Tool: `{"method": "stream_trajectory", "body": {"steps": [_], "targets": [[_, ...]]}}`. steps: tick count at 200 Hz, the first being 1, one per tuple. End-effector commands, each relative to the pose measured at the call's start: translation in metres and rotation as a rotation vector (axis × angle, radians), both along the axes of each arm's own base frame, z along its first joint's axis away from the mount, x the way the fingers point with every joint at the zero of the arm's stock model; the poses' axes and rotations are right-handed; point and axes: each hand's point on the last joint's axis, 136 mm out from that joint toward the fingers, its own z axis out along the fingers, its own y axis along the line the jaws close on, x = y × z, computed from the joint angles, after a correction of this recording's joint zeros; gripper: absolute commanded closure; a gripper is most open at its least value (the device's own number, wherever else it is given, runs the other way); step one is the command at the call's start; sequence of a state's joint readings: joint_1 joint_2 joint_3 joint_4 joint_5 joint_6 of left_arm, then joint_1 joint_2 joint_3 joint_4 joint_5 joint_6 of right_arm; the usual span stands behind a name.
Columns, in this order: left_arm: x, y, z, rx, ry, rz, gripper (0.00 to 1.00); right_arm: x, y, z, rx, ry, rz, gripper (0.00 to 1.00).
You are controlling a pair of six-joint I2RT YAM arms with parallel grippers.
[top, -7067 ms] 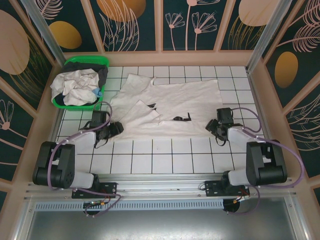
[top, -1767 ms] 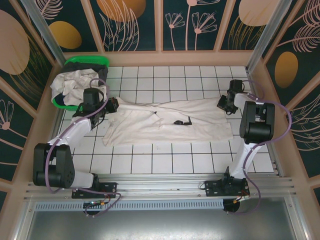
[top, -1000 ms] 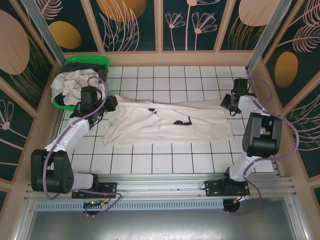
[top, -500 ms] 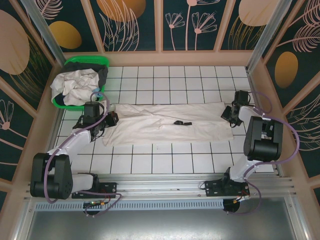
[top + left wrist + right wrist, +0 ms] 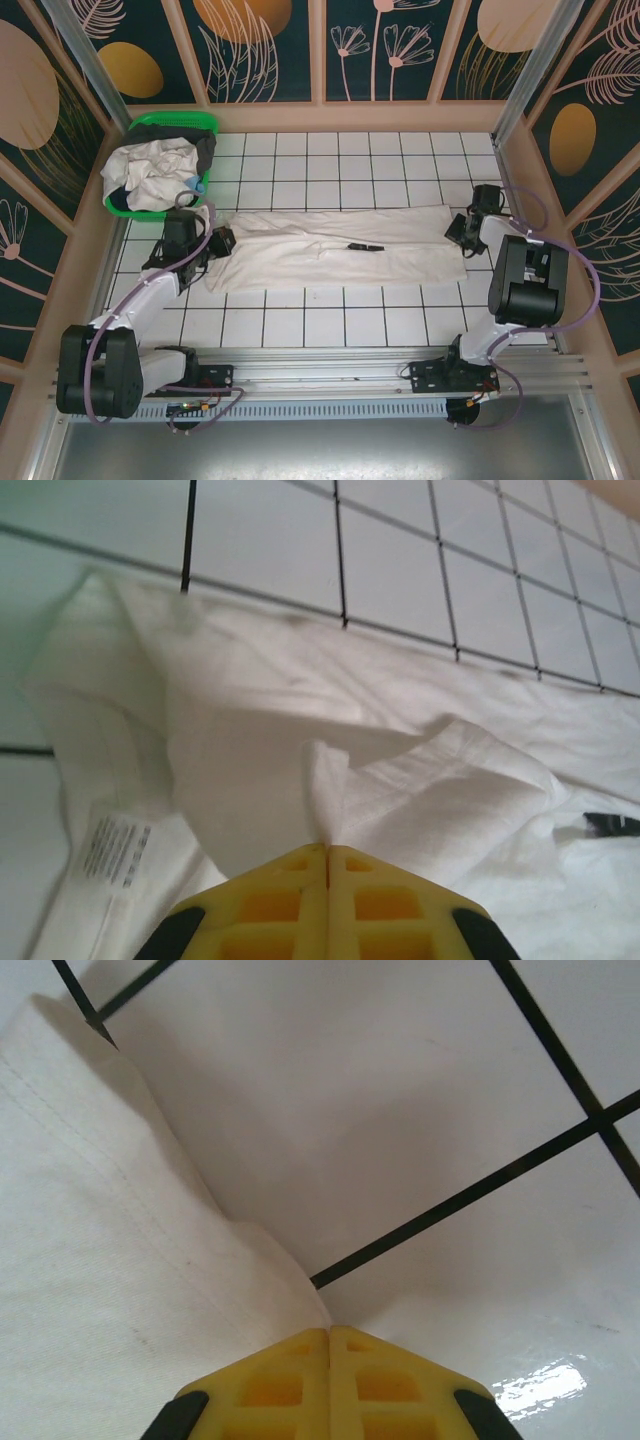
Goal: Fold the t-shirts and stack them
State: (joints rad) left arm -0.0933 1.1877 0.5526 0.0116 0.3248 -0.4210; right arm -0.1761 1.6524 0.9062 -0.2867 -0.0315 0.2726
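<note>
So left fingers and right fingers pinch end edges of the off-white cotton t-shirt; open tiled tabletop near and far.

Off-white folded t-shirt, stretched in a long band across the middle of the scene.
It lies flat and folded lengthwise, running left to right. A sliver of black print shows right of centre, and its left end is bunched, with a care label showing. More crumpled white shirts are heaped at the far left.
</note>
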Motion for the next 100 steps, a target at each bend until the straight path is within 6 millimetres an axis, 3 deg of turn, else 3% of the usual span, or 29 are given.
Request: {"method": "stream_trajectory", "body": {"steps": [1,16,47,59,78,100], "targets": [[-0.004,0.003,-0.001,-0.013,-0.013,0.02,1.0,-0.004,-0.002,-0.01,0.011,0.013,-0.026,1.0],[-0.006,0.002,-0.005,-0.017,-0.001,0.018,1.0,-0.005,-0.002,-0.012,0.009,0.02,-0.03,1.0],[-0.009,-0.001,-0.008,-0.032,0.015,0.005,1.0,-0.007,-0.005,-0.001,-0.018,0.024,-0.046,0.84],[-0.01,-0.001,-0.005,-0.035,0.013,0.005,0.78,-0.009,-0.007,0.01,-0.049,0.016,-0.057,0.8],[-0.012,-0.002,0.004,-0.039,-0.003,-0.002,0.69,-0.012,-0.004,0.032,-0.126,-0.003,-0.067,0.76],[-0.011,-0.005,0.016,-0.04,-0.013,-0.024,0.63,-0.007,0.029,0.055,-0.156,-0.066,0.013,0.69]]}}
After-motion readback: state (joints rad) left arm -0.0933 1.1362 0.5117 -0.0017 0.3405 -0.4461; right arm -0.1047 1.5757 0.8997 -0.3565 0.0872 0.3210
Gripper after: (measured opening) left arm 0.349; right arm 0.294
